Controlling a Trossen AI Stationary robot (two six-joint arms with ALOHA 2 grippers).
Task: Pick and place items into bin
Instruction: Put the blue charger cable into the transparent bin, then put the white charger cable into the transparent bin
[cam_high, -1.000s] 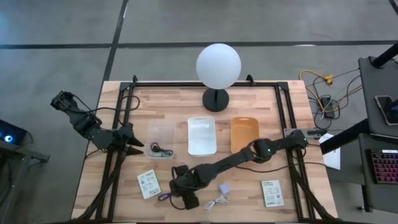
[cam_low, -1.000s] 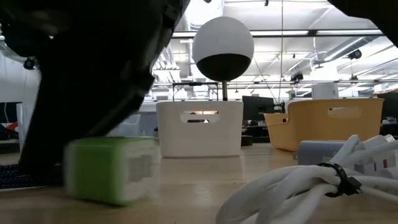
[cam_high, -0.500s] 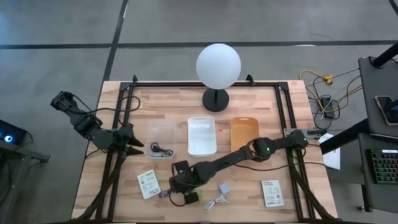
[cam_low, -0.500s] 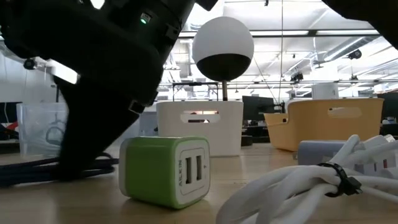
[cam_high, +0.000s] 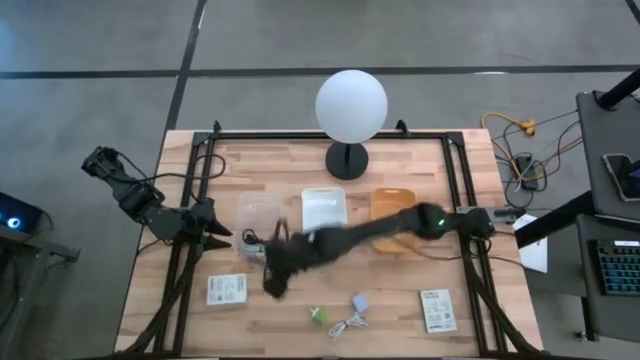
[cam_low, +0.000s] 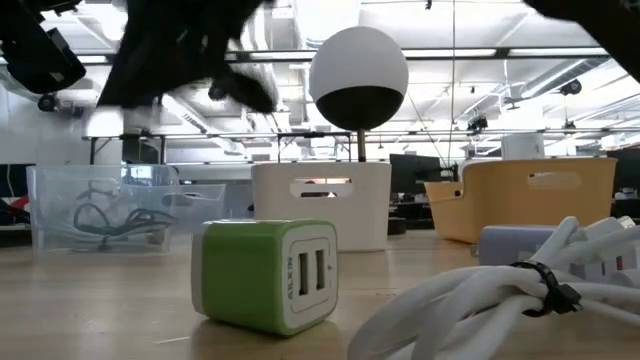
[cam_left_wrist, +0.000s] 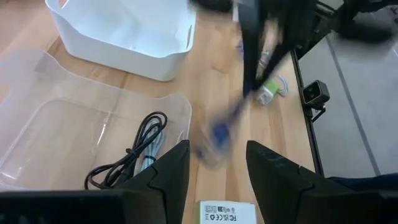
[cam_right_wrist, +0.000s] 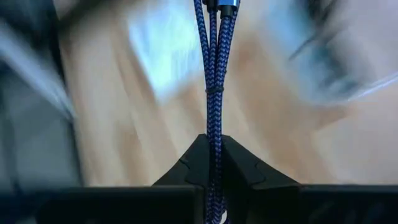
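Note:
My right gripper (cam_right_wrist: 213, 142) is shut on a purple braided cable (cam_right_wrist: 213, 74) and shows blurred above the table near the clear bin (cam_high: 258, 215), which holds a black cable (cam_left_wrist: 134, 155). On the table lie a green charger cube (cam_low: 265, 275), a coiled white cable (cam_low: 480, 300), a grey-blue adapter (cam_high: 359, 302) and two white packets (cam_high: 228, 290) (cam_high: 437, 310). My left gripper (cam_left_wrist: 216, 171) stands open at the table's left edge, beside the clear bin, touching nothing. My right gripper pinches the purple cable's bundled strands (cam_right_wrist: 213, 127) between its two fingers (cam_right_wrist: 194, 155). The strands run straight out past the fingertips, bound by a small tie. In the left wrist view the cable (cam_left_wrist: 219, 132) hangs blurred below the arm, clear of the table.
A white bin (cam_high: 324, 215) and an orange bin (cam_high: 393, 215) stand in a row to the right of the clear bin. A lamp with a white globe (cam_high: 350, 105) stands at the far middle. Dark frame rails (cam_high: 195, 200) run along both table sides.
My right gripper has shut on the purple cable near the front edge, then risen and swung toward the far left, toward the clear bin, lifting the cable clear. The green charger cube, first under the gripper, now lies uncovered. The left packet has turned and slid slightly left.

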